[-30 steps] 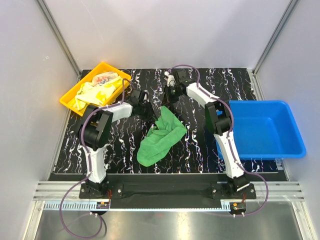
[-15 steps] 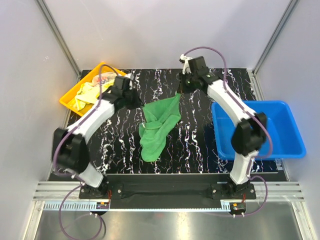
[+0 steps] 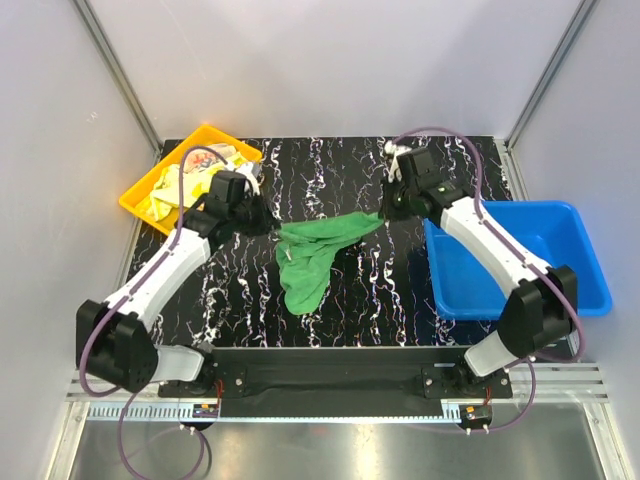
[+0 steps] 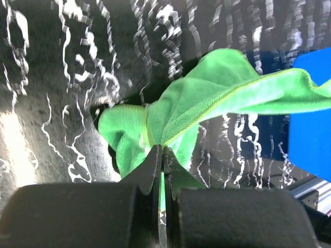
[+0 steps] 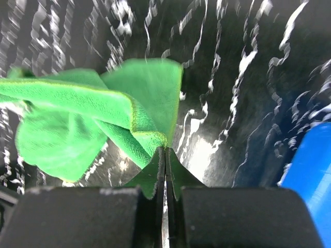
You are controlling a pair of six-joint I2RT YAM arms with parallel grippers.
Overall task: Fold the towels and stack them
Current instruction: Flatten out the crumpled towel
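Note:
The green towel (image 3: 315, 250) hangs stretched between my two grippers above the middle of the black marbled table, its lower part drooping toward the near edge. My left gripper (image 3: 268, 226) is shut on its left corner (image 4: 155, 129). My right gripper (image 3: 385, 214) is shut on its right corner (image 5: 152, 132). The yellow patterned towel (image 3: 172, 188) and the white printed towel (image 3: 218, 156) lie crumpled in the yellow tray (image 3: 140, 196) at the back left, behind my left arm.
A blue bin (image 3: 540, 262) stands at the right edge of the table, under my right arm; it also shows in the left wrist view (image 4: 310, 119). Grey walls close in the back and sides.
Both grippers have moved apart and up, pulling the green towel out wide between them. The towel has gone from a bunched hanging shape to a stretched band.

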